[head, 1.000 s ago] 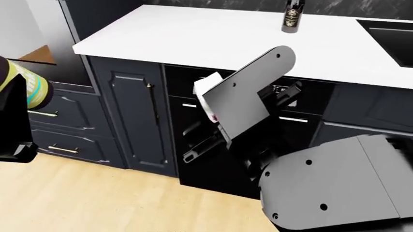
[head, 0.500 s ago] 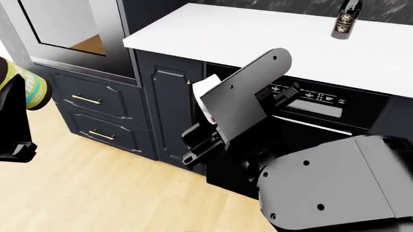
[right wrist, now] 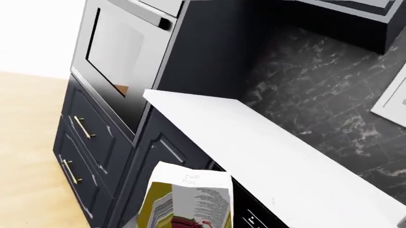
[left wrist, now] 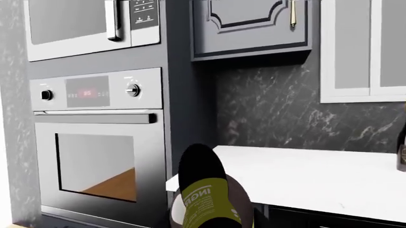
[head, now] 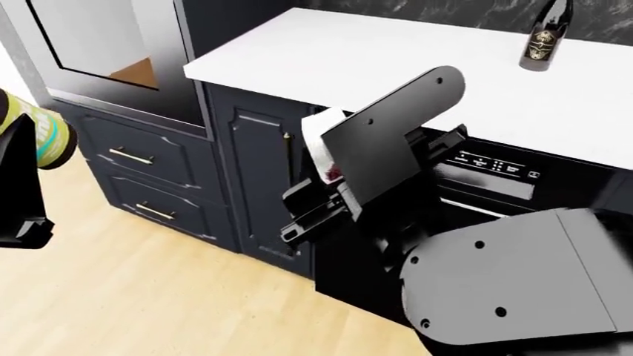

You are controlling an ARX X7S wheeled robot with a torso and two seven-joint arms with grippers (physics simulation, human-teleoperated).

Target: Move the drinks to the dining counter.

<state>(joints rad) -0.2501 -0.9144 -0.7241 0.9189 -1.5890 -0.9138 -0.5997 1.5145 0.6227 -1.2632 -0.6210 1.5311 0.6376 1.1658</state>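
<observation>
My left gripper is shut on the small dark bottle with the yellow-green label, held at the far left of the head view; the same small bottle fills the low part of the left wrist view. In front of the cabinets, my right gripper is shut on the white grape-picture carton. The right wrist view shows that carton close up. The tall dark wine bottle stands upright on the white kitchen counter. The dining counter is out of view.
Dark panelled cabinets with brass handles stand under the kitchen counter, above a wood floor. A built-in oven with a microwave above it stands left of the counter. A black appliance front sits behind my right arm.
The head view has swung left, so the counter and wine bottle sit further right in it. Both grippers still hold their drinks; the right arm has risen slightly.
</observation>
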